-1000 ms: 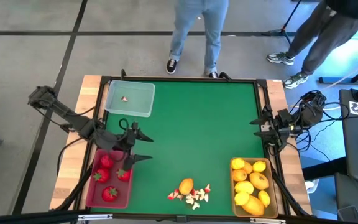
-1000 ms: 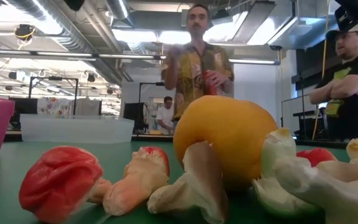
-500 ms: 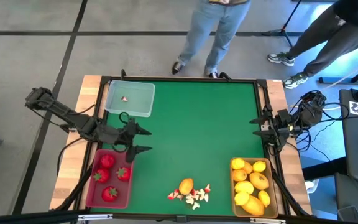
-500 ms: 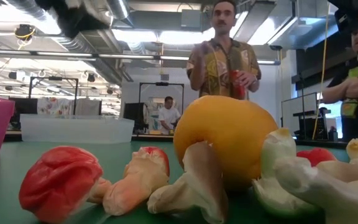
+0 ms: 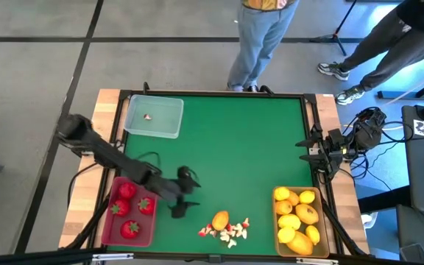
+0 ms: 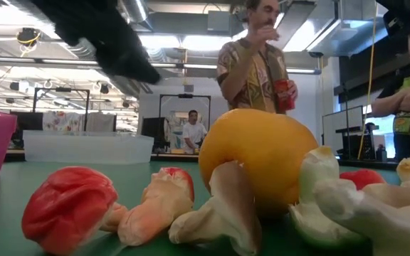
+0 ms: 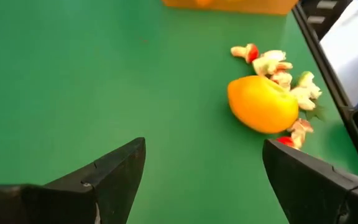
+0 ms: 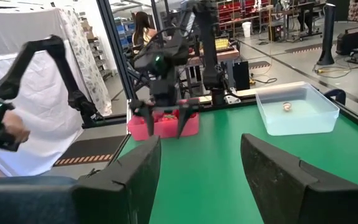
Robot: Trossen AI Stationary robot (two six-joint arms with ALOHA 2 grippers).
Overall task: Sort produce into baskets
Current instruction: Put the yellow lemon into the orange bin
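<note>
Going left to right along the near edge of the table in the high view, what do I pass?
Pinkish-red basket of strawberries → open left gripper, empty over the mat → orange lemon → pile of white-and-red bits → tan-yellow basket of lemons.

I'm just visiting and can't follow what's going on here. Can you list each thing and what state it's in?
Left gripper: open, empty, near the loose pile.
Right gripper: open, empty, waiting at the table's right edge.
Red basket: holds strawberries.
Yellow basket: holds lemons.
Clear basket: holds one tiny bit.
Orange lemon: loose on the table.
White-and-red bits: loose beside the lemon.
</note>
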